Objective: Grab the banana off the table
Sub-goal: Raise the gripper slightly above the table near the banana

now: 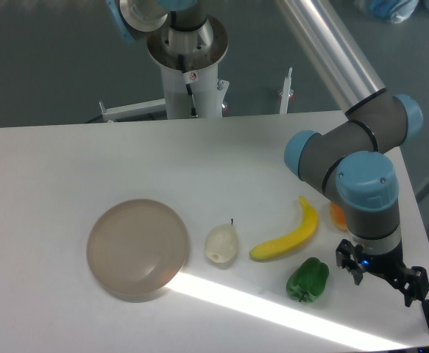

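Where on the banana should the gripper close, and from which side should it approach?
Grip the banana at its thick middle, coming straight down from above with the fingers across its width. It lies flat on the table, and pear and green pepper crowd its ends.

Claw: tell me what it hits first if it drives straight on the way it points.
The claw points down, so it would probably meet bare table first, right of the green pepper. It looks clear of the banana, though depth is uncertain.
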You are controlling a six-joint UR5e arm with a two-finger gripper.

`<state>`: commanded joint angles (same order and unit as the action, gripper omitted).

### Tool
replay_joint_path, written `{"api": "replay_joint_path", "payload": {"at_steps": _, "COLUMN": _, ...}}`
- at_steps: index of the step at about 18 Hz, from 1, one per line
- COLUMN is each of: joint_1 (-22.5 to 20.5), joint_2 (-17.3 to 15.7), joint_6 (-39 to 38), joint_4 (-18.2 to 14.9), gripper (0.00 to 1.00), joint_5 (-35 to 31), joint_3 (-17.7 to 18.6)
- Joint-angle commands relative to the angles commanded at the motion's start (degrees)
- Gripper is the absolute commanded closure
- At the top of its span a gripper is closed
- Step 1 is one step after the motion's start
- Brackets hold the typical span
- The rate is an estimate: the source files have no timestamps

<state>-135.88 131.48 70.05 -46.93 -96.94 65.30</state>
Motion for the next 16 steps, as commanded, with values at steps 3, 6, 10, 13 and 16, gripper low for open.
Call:
{"api": "replay_joint_path", "payload": {"at_steps": 3, "joint_1": -0.35, "joint_2": -0.44, "joint_6": 0.18, "joint_4": 0.00, "gripper": 0.00, "joint_5": 0.53, "joint_3": 0.52}}
{"api": "replay_joint_path", "payload": {"at_steps": 6, "joint_1": -0.35, "joint_2": -0.61, "joint_6": 0.00, "joint_4": -0.17, "gripper": 0.00, "joint_5": 0.70, "joint_3": 0.88}}
{"api": "replay_joint_path", "payload": {"at_steps": 10, "joint_1": -0.53, "joint_2": -1.41, "joint_6": 0.09, "joint_4": -0.26, "gripper": 0.00, "joint_5": 0.79, "joint_3": 2.28}}
{"api": "replay_joint_path", "payload": {"at_steps": 13, "joint_1": -0.44, "joint_2": -2.28, "joint_6": 0.00, "joint_4": -0.87, "gripper": 0.00, "joint_5": 0.70, "joint_3": 2.63}}
{"api": "replay_joint_path", "payload": {"at_steps": 16, "joint_1": -0.53, "joint_2": -5.08, "joint_6": 0.09, "joint_4": -3.94, "gripper": 0.00, "joint_5": 0.70, "joint_3": 5.00}}
